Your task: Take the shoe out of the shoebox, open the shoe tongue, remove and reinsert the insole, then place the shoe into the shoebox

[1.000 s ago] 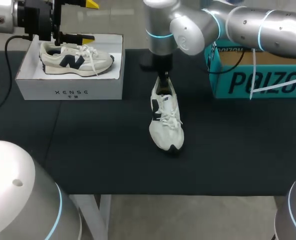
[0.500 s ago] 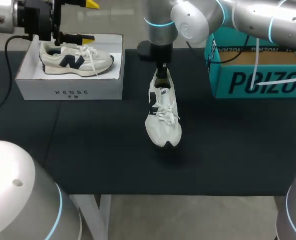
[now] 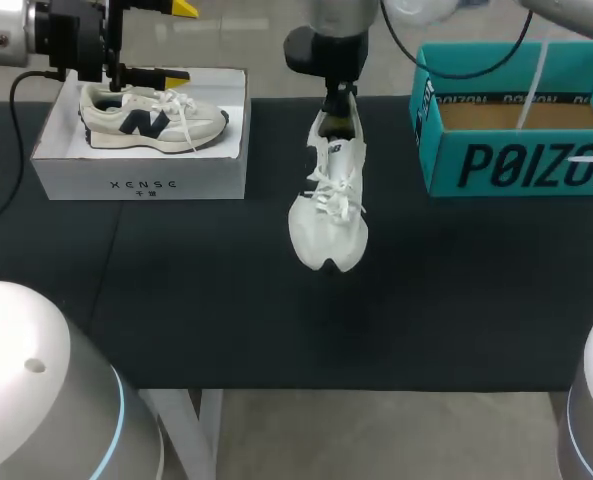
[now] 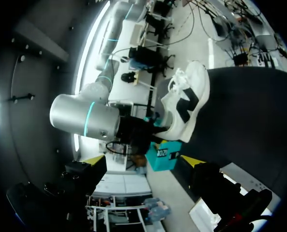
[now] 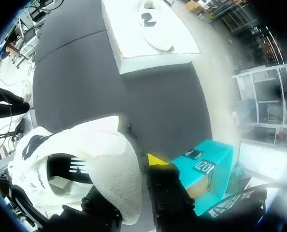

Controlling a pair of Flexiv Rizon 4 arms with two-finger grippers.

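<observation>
One white mesh sneaker with a dark side logo [image 3: 328,215] hangs toe-down under the right claw [image 3: 337,112], which pinches only its heel rim, seemingly clear of the black desk [image 3: 226,320]. Such a slim hold may slip, or the dangling toe may snag the wall of the teal cardboard shoebox [image 3: 516,160] beside the claw.

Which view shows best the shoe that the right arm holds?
The head view: the shoe hangs whole from the right gripper, heel up, toe down, laces in sight. The left wrist view shows its side from farther off. The right wrist view shows only its heel, opening and part of its side, very close.
</observation>
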